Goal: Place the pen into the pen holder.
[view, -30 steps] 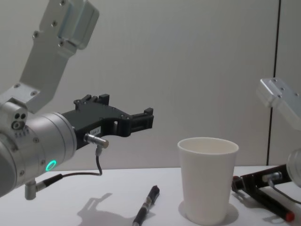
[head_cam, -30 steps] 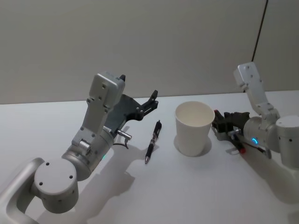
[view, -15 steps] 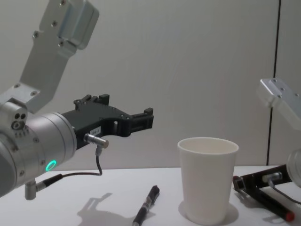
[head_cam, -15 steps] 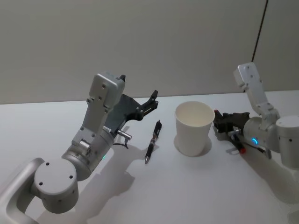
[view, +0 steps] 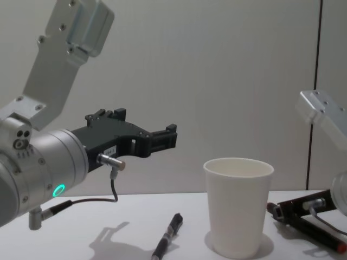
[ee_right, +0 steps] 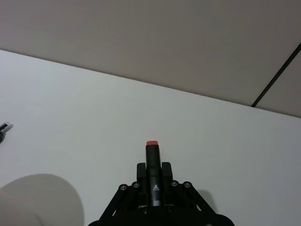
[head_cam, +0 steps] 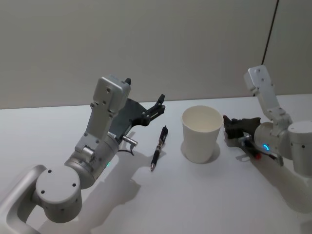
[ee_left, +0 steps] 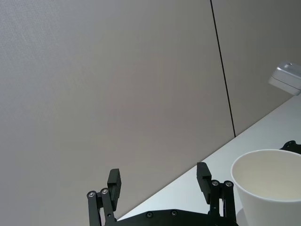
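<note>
Surface (head_cam: 204, 195): white, pen (head_cam: 159, 146) beside paper cup (head_cam: 200, 139).
Room: grey wall (head_cam: 146, 44).
Left gripper (ee_left: 159, 169): jaws wide, empty.
Right gripper (ee_right: 154, 167): we see jaws clamping red-tipped marker (ee_right: 152, 147).

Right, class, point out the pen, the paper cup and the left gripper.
pen (head_cam: 159, 147): head view, mid-barrel.
paper cup (head_cam: 199, 144): head view, outer wall.
left gripper (ee_left: 159, 173): left wrist view, midway between fingertips.

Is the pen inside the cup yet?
Out. The pen lies flat on the table, beside the pen holder.
</note>
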Motion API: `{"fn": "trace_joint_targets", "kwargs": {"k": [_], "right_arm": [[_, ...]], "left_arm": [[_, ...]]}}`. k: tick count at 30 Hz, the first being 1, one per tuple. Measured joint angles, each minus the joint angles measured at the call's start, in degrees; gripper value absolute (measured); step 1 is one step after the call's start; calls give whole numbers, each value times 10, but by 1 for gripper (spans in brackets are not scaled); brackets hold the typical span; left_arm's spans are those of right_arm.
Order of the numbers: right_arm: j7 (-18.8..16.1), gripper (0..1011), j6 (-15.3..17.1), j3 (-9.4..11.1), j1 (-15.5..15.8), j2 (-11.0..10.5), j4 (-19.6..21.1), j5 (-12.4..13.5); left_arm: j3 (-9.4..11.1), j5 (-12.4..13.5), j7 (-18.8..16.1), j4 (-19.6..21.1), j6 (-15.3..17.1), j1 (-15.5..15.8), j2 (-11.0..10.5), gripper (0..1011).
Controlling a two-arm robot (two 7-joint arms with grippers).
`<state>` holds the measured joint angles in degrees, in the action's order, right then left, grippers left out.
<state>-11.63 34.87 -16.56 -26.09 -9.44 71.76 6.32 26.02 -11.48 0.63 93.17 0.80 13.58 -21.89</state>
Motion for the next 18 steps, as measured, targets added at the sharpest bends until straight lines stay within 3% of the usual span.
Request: {"fn": "trace_joint_targets", "kwargs": {"k": [18], "right_arm": [[0, 180, -2, 0, -1, 0, 1, -3]], "left_arm": [[0, 0, 0, 0, 0, 0, 0, 1003]]}}
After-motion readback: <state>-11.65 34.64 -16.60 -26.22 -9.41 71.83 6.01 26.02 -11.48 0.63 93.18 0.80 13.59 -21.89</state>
